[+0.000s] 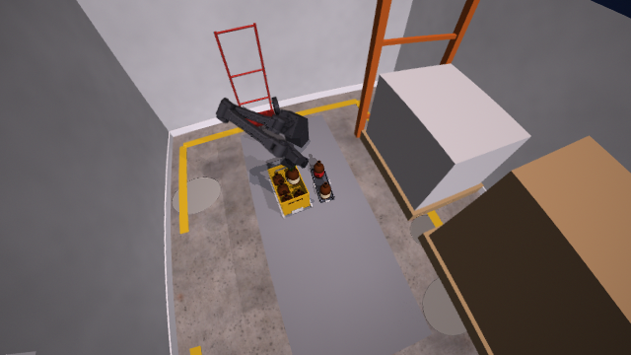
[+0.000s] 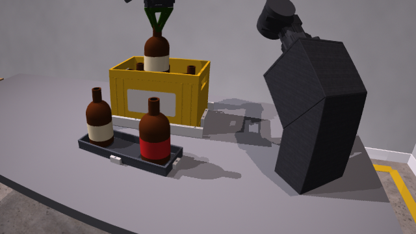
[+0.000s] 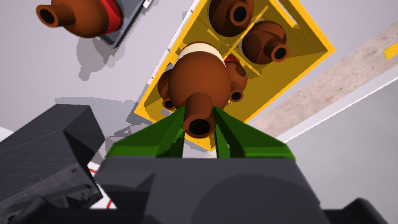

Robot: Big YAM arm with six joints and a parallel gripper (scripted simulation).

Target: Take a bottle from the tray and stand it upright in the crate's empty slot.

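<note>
My gripper with green fingers is shut on the neck of a brown bottle with a cream label. The bottle hangs upright, its lower part inside the rim of the yellow crate, over a slot on the tray side. The wrist view shows the gripper on the held bottle above the crate, with other bottles in the slots around it. On the dark tray stand a cream-labelled bottle and a red-labelled bottle. The slot under the held bottle is hidden.
The crate sits on a white base plate just behind the tray. The arm's dark base block stands to the right on the grey table. In the overhead view, crate and tray lie side by side.
</note>
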